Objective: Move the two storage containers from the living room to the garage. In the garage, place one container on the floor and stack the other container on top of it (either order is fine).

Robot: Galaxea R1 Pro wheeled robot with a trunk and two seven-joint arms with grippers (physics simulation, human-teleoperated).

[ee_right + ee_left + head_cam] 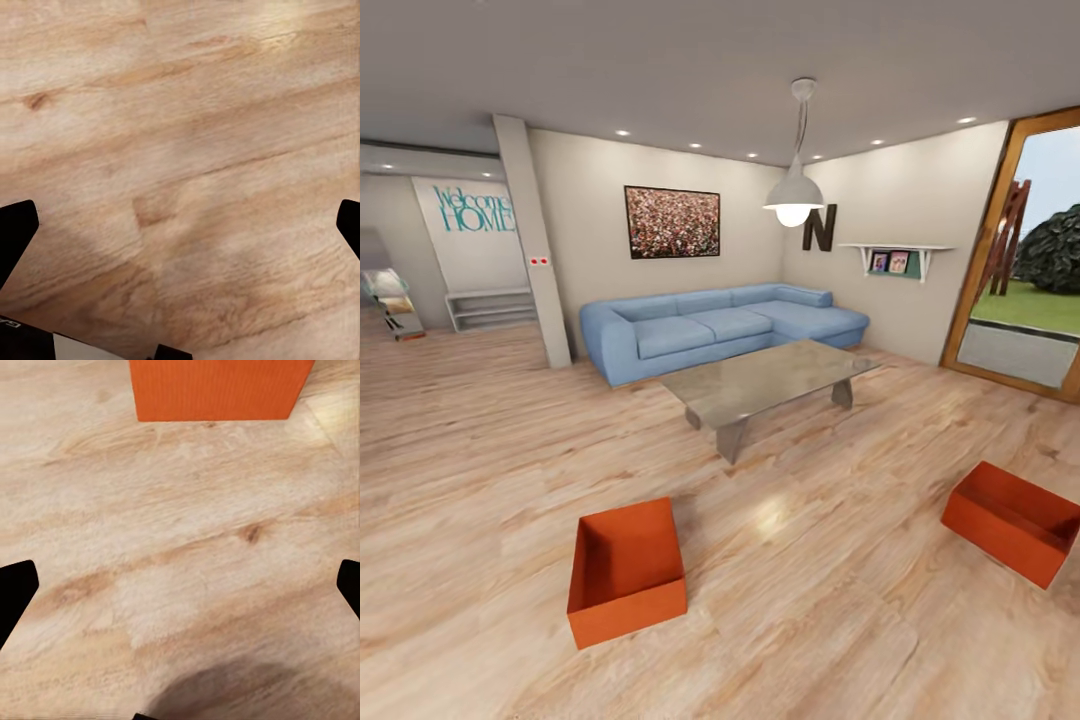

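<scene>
Two orange-red storage containers lie on the light wood floor of the living room. One container [626, 572] is in front of me, left of centre, its open top facing up. The other container [1012, 520] sits at the right edge. The left wrist view looks down at the planks with an orange wall of a container [217, 388] just ahead of my left gripper [180, 589], whose dark fingers [15, 592] stand far apart, open. My right gripper [180, 229] hangs open over bare planks with nothing between its fingers [15, 232].
A grey glass coffee table [770, 385] stands behind the containers, with a light-blue sectional sofa [710, 330] against the back wall. A glass door [1025, 270] opens at the right. A pillar [535, 245] and a hallway lie to the left.
</scene>
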